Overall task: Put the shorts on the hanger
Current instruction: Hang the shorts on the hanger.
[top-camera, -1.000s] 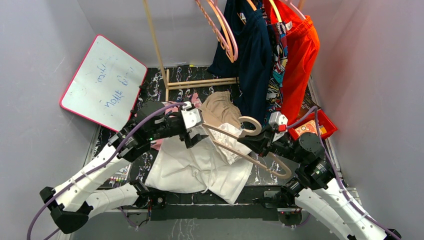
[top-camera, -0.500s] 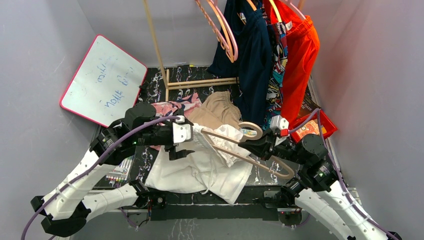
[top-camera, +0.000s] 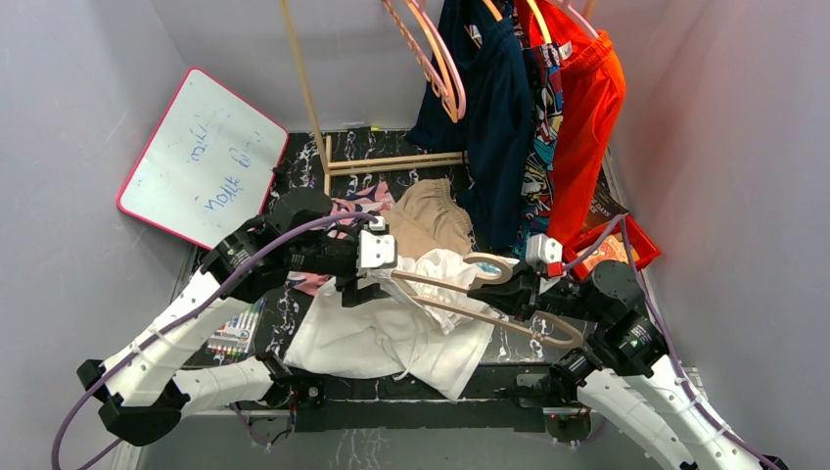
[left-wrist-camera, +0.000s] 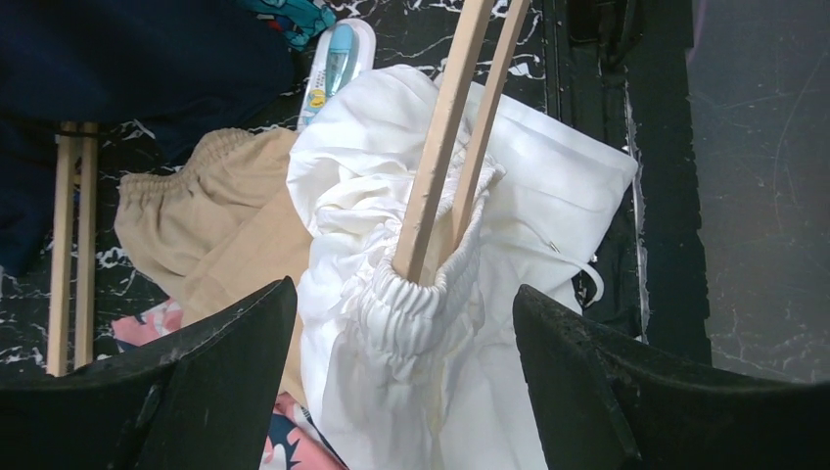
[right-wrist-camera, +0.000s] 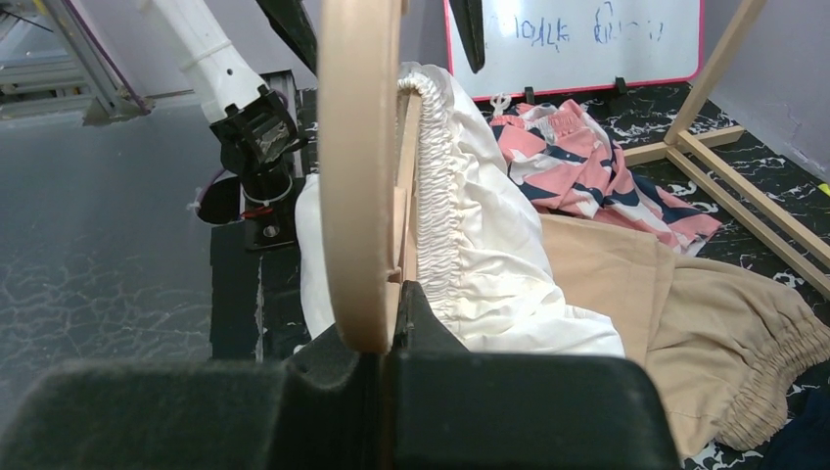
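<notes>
The black marbled tabletop (top-camera: 391, 145) carries a heap of clothes. Largest of these are the white shorts (top-camera: 377, 333), spread just in front of the arm bases, legs flat toward the near edge and the gathered waistband lifted up at the far side. Behind them lie tan shorts (top-camera: 431, 215) and a pink patterned garment (top-camera: 343, 211), touching the white fabric.

The hanger (top-camera: 445, 283) lies with its long axis running across the top view, from the left arm's side over to the right arm and slightly toward the near edge. Its left end is pushed into the waistband opening (the left wrist view shows both wooden bars (left-wrist-camera: 440, 147) going down into the elastic), while its thick hook curls up at the right end, toward the far side.

The right pincer (top-camera: 501, 291) is clamped tight on the hanger at the base of the hook; in its own view the hook (right-wrist-camera: 357, 176) rises straight out from between the closed fingers, with the bunched waistband (right-wrist-camera: 436, 196) just beyond.

The left pincer (left-wrist-camera: 401, 362) stands wide, one finger on each side of the raised waistband (left-wrist-camera: 416, 304) and the hanger end. It grips nothing; the right finger stands apart from the cloth, the left one close beside it.
</notes>
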